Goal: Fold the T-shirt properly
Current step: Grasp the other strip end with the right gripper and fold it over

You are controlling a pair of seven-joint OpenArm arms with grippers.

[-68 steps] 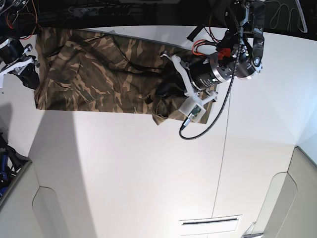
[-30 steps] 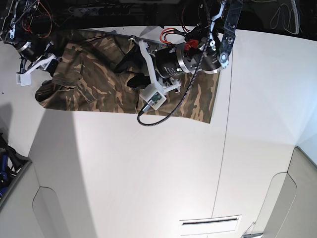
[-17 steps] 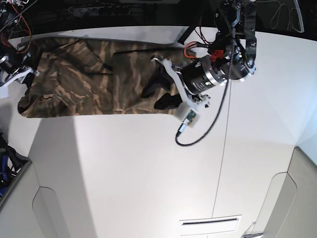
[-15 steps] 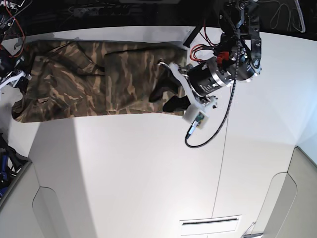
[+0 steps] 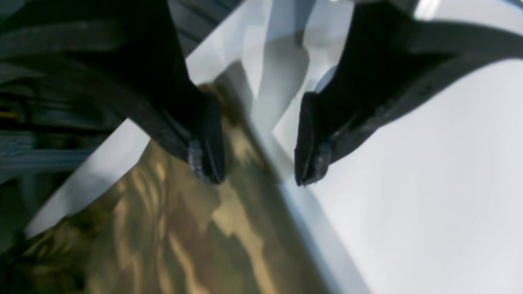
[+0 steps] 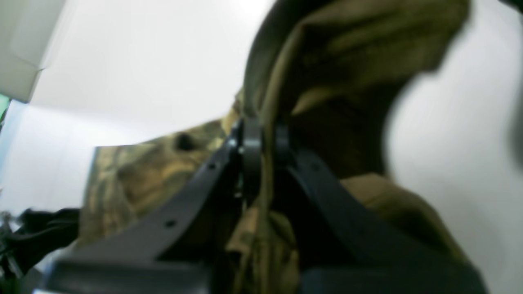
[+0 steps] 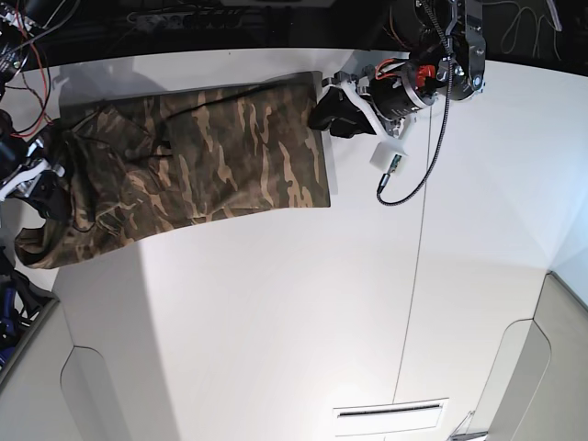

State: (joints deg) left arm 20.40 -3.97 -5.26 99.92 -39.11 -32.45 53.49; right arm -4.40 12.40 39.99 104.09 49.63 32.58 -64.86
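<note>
The camouflage T-shirt [image 7: 211, 156] lies stretched along the back left of the white table [image 7: 276, 322]. Its right part is flat and its left end is bunched and drawn toward the front. My left gripper [image 7: 325, 114] is open and empty at the shirt's right edge. In the left wrist view the gripper [image 5: 257, 163] straddles that edge, one finger [image 5: 206, 151] over the cloth [image 5: 184, 237], the other over bare table. My right gripper [image 7: 44, 186] is shut on the shirt's left end. In the right wrist view the gripper [image 6: 261, 139] pinches a fold of cloth [image 6: 347, 61].
Dark equipment and cables [image 7: 184, 23] run along the table's back edge, close behind the shirt. Grey panels stand at the front left [image 7: 46, 386] and front right [image 7: 551, 367]. A slot [image 7: 390, 412] sits in the table near the front.
My left gripper has let go of the shirt's right end and moved back and right. My right gripper has pulled the left end toward the front, so that end lies bunched.
</note>
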